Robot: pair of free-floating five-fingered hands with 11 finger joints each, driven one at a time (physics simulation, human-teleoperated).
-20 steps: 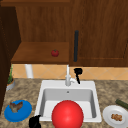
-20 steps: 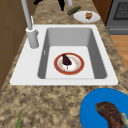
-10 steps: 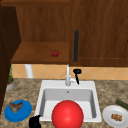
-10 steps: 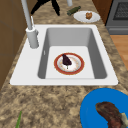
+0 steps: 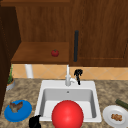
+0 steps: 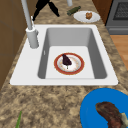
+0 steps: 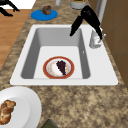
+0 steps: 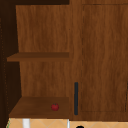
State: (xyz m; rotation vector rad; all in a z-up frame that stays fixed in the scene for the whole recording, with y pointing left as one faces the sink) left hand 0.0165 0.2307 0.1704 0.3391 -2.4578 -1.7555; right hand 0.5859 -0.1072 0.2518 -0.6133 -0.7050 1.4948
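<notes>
My right hand (image 5: 78, 73) hovers just right of the white faucet (image 5: 67, 78) at the back of the sink (image 5: 43, 86), fingers straight and pointing down. In the right side view this right hand (image 7: 88, 18) hangs over the faucet (image 7: 95, 39); whether it touches is unclear. The left side view shows it as the hand (image 6: 44, 5) behind the faucet (image 6: 31, 33). My left hand (image 5: 35, 122) floats, fingers spread, at the counter's front left, also seen as the hand (image 7: 7, 6). A red-rimmed plate (image 6: 75, 71) with a dark piece of food lies in the basin; from the front a large red ball hides it.
A blue plate (image 5: 23, 113) with brown food sits left of the sink. A white plate (image 5: 108, 115) with a pastry and a dark green vegetable (image 5: 121, 103) sit to its right. A red fruit (image 5: 55, 52) rests on the open shelf, beside the cabinet door's dark handle (image 5: 76, 46).
</notes>
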